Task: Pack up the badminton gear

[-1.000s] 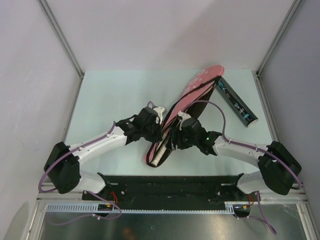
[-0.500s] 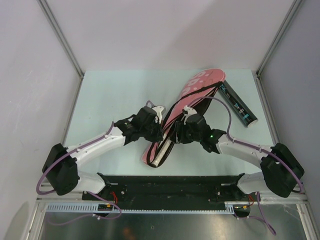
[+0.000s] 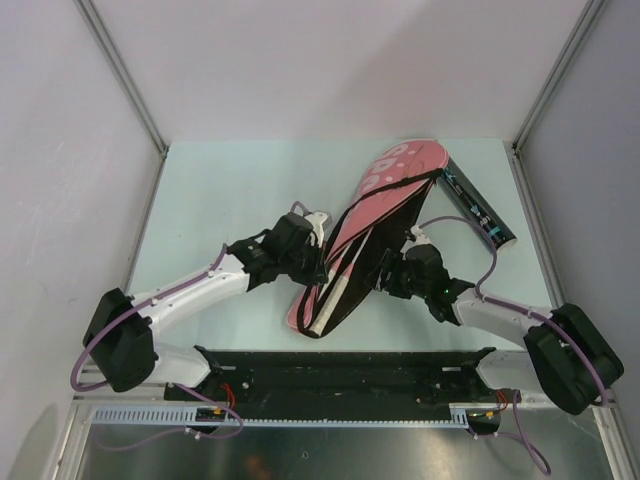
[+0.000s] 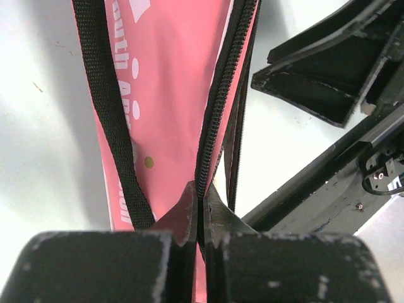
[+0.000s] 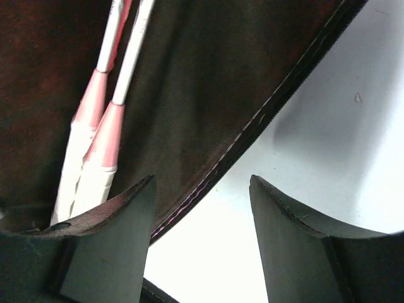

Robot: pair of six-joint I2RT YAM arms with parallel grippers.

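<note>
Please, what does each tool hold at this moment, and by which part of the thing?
The left tool is shut on the pink cover, pinching its zipper edge. The right tool is open and holds nothing.

A pale mint-green surface (image 3: pixel 230 190) lies inside a plain white enclosure with a back wall (image 3: pixel 330 60) and 2 side walls (image 3: pixel 60 170), joined by 2 slanting aluminium posts (image 3: pixel 122 80). The light is soft and even. A grey slotted rail (image 3: pixel 300 415) runs along the near edge.

Open table (image 3: pixel 220 190) left of racket cover (image 3: pixel 395 175), black tube (image 3: pixel 478 210) just beside its far right edge, left arm (image 3: pixel 200 285) and right arm (image 3: pixel 490 310) flanking its near end.
</note>
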